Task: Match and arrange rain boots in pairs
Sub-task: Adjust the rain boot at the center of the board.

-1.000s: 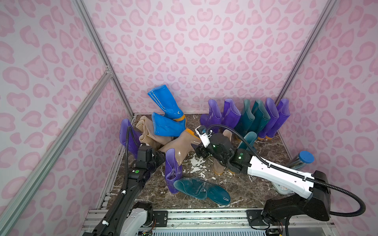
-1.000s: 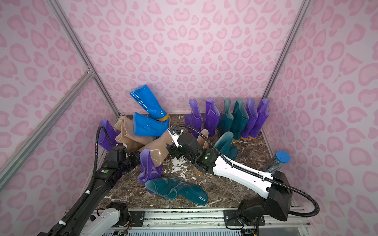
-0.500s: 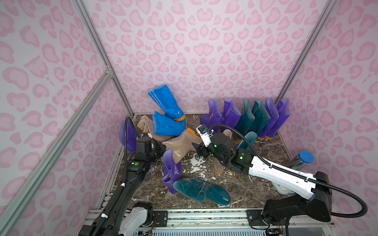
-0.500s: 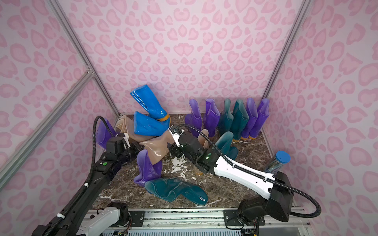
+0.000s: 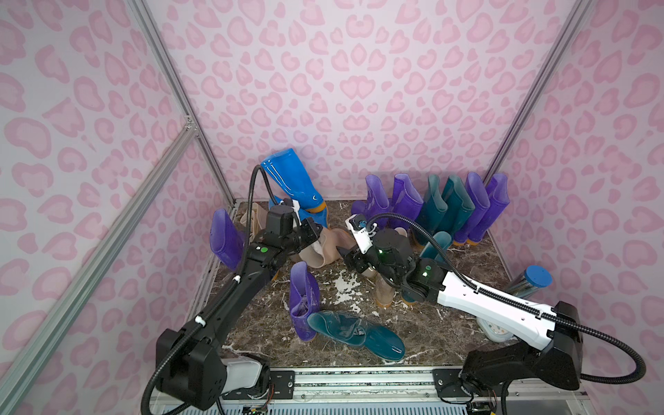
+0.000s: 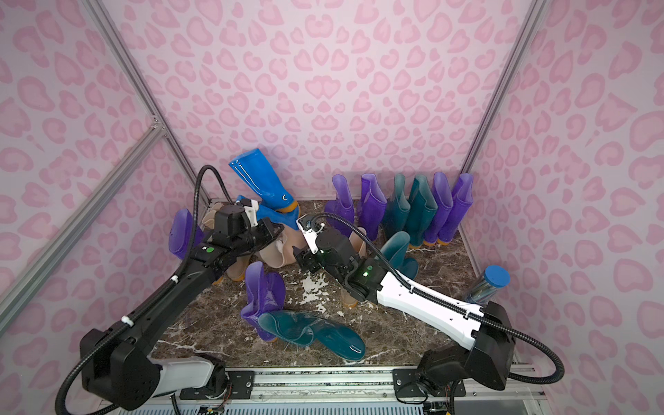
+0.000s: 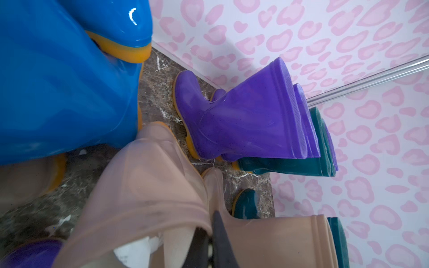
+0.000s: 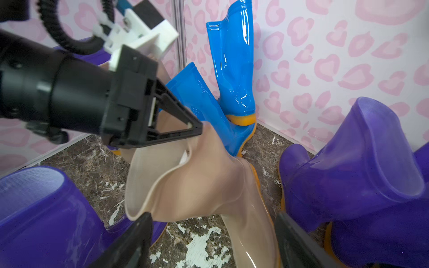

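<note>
Pinching the rim of a beige boot with the left fingers near the back left corner of the bench, just beside two blue boots. Holding the right fingers spread wide, facing that boot's shaft.

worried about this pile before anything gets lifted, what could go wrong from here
1. The left hand pinches only the soft, buckled rim of the beige boot; it could slip out when lifted.
2. The blue boots lean right behind it; pulling it away may topple them.
3. The open right hand sits close to the same boot, so the two hands might bump.
</note>
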Motion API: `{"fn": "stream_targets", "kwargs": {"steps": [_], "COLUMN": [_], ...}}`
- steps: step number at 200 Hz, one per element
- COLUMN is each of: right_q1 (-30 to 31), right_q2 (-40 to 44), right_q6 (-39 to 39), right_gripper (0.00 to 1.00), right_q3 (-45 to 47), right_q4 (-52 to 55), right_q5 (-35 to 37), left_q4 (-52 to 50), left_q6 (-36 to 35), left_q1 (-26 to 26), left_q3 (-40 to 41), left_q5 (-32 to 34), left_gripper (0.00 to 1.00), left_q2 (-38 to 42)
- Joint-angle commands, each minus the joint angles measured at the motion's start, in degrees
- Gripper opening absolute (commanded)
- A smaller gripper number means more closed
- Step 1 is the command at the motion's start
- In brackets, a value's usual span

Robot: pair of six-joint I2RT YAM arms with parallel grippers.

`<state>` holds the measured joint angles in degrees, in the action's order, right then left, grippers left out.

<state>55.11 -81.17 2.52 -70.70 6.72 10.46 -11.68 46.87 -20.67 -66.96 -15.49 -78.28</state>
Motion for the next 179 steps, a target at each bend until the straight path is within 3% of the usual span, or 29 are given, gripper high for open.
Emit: {"fn": "stream_targets", "kwargs": {"steps": [1, 68, 98, 166, 179], "right_q1": [0.1, 0.2, -0.6, -3.4, -4.0], "right_q2": [-0.3, -2.6, -5.2, -11.6, -12.8], "right_q6": [0.3, -1.1, -1.7, -0.6, -0.3], "right_gripper": [0.85, 0.89, 0.9, 0.9, 0.84], "right_q3": [0.0, 0.4, -0.8, -6.7, -6.8], "right_q4": [-1.3, -1.5, -0.1, 2.3, 1.9], "right_q5": [-2.2, -10.3, -5.9, -3.8, -4.3], "left_q4": [3.2, 3.9, 3.8, 3.7, 3.8], "left_q6": [0.3, 0.7, 0.4, -0.3, -0.3], "left_q1": [-0.7, -1.1, -1.1, -1.0, -1.0], "left_q3": [-3.7, -12.8, -14.2, -14.6, -14.7], "left_q5": [-2.4, -4.6, -4.9, -5.2, -5.6], "left_gripper": [0.02, 0.02, 0.02, 0.01, 0.02], "left_q2": [-3.5, -11.3, -12.5, -13.1, -13.1]}}
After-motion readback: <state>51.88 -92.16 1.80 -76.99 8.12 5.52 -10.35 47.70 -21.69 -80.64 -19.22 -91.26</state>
